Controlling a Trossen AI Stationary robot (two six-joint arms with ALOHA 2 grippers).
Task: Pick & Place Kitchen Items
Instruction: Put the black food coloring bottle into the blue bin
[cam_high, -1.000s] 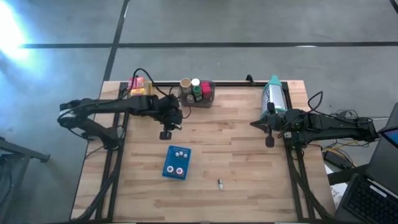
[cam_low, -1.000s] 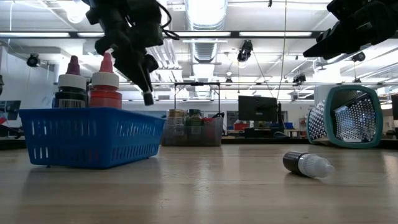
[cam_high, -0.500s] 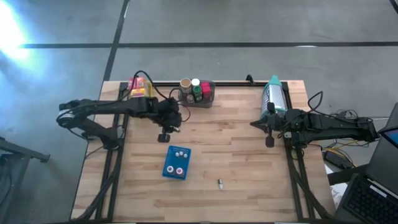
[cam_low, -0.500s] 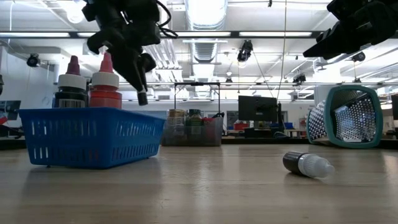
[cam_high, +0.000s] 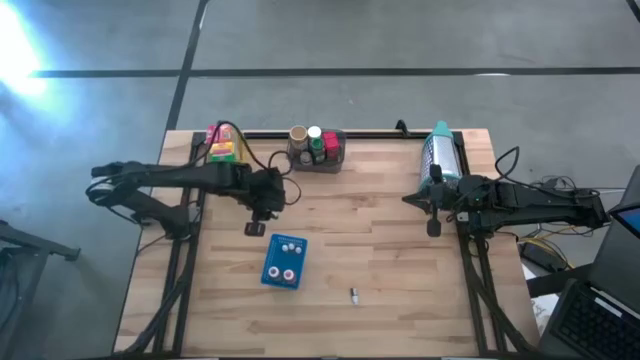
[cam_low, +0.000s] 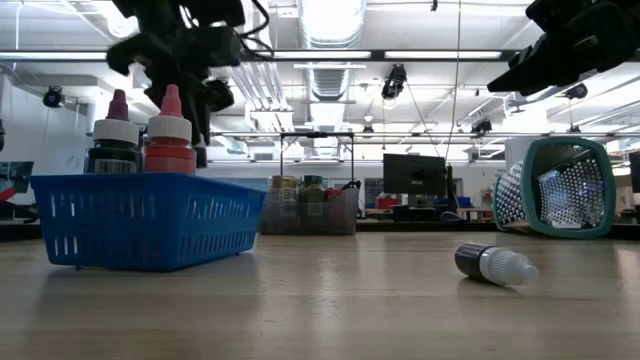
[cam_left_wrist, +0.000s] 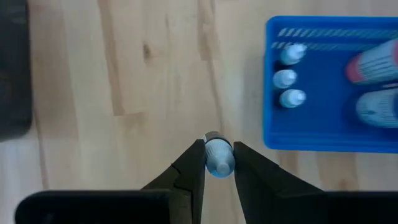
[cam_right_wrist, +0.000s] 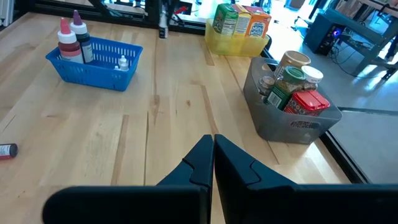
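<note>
My left gripper (cam_high: 256, 228) hangs above the table just far-left of the blue tray (cam_high: 274, 266), shut on a tiny white-grey bottle (cam_left_wrist: 218, 159). The tray holds three tiny bottles (cam_left_wrist: 286, 79) and two taller dropper bottles (cam_low: 168, 140). Another small dark bottle with a white cap (cam_low: 495, 264) lies on its side on the wood (cam_high: 353, 294). Jars and cans stand in the grey bin (cam_high: 335, 160); small boxes stand in the yellow bin (cam_high: 222, 150). My right gripper (cam_high: 433, 228) waits shut at the table's right side. My left gripper pinches the tiny bottle between its two fingers (cam_left_wrist: 193, 157), coming from above and pointing down. The bottle's side (cam_left_wrist: 219, 167) sits between the fingertips. It is lifted clear of the table, beside the tray's outer wall (cam_left_wrist: 311, 140).
A teal-rimmed mesh container (cam_high: 441, 150) lies on its side at the far right (cam_low: 560, 185). The grey bin (cam_right_wrist: 292, 127) and yellow bin (cam_right_wrist: 239, 40) stand along the far edge. Bare wood stretches between the tray and my right gripper (cam_right_wrist: 212, 142).
My left gripper has moved toward the table's near edge and slightly left, closing on the blue tray, still shut on the tiny bottle. The right arm has kept still.
</note>
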